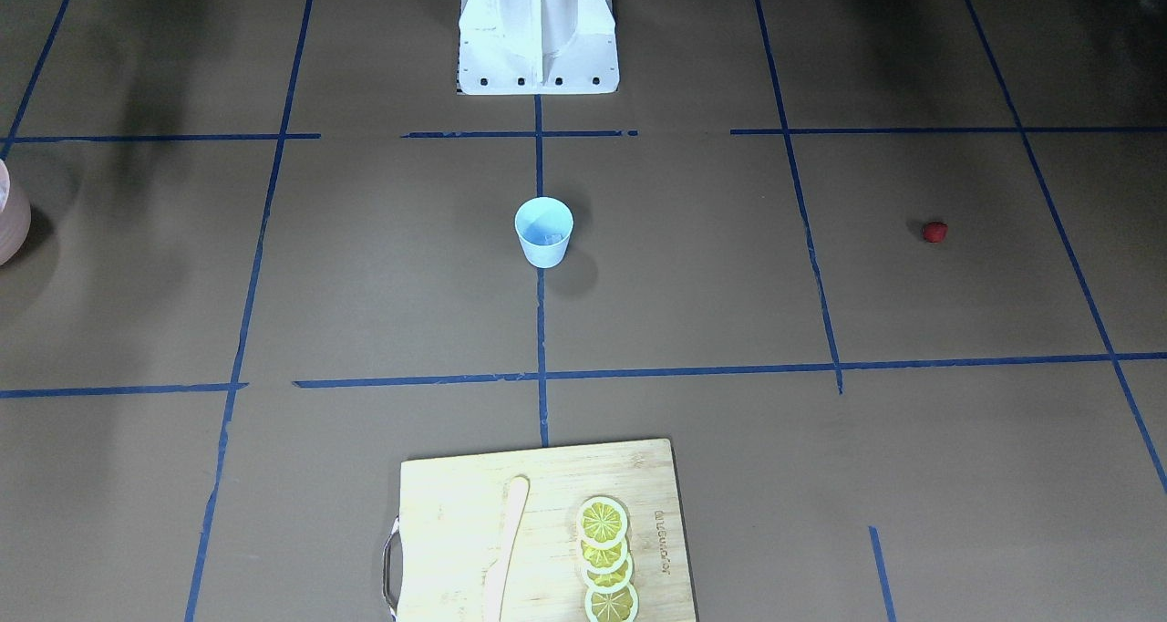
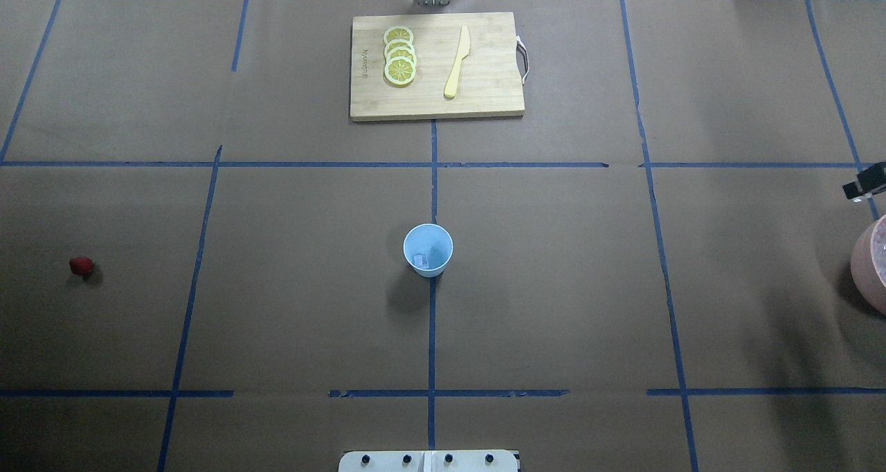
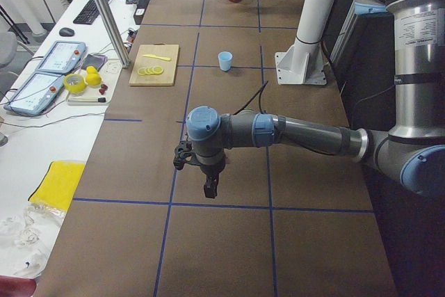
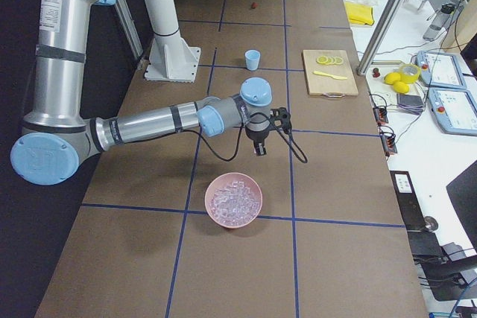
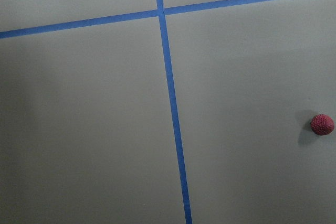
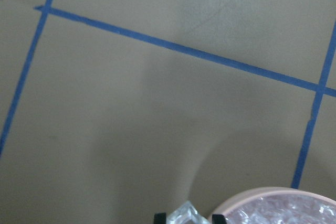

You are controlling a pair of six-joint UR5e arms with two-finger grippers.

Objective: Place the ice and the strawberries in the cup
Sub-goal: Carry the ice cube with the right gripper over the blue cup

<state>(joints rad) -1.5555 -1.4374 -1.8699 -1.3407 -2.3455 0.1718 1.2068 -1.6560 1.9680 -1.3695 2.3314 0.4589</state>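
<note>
The small light-blue tapered plastic cup [image 2: 428,249] stands upright at the middle of the counter [image 2: 291,306], on a blue tape line [image 2: 431,333]. One clear ice cube [image 2: 420,259] lies in its bottom. The tiny red strawberry [image 2: 81,267] lies well apart from it, on the robot's left side.

The right fingers [image 4: 257,147] hang over the counter near a round pink bowl [image 4: 235,224] heaped with ice. They are closed on another ice cube [image 6: 186,214], which shows between their black tips in the wrist view. The left fingers [image 3: 210,189] point down above the counter; whether they are parted I cannot tell.

Brown paper gridded with blue tape covers the counter. At its far edge lies a bamboo cutting board [image 2: 374,102] with four overlapping lemon slices [image 2: 400,57] and a pale plastic knife [image 2: 457,64]. Beyond it, a white side table [image 3: 76,130] carries two control tablets [image 3: 61,57], a yellow tape roll [image 3: 73,83] and a black keyboard [image 3: 90,8].
</note>
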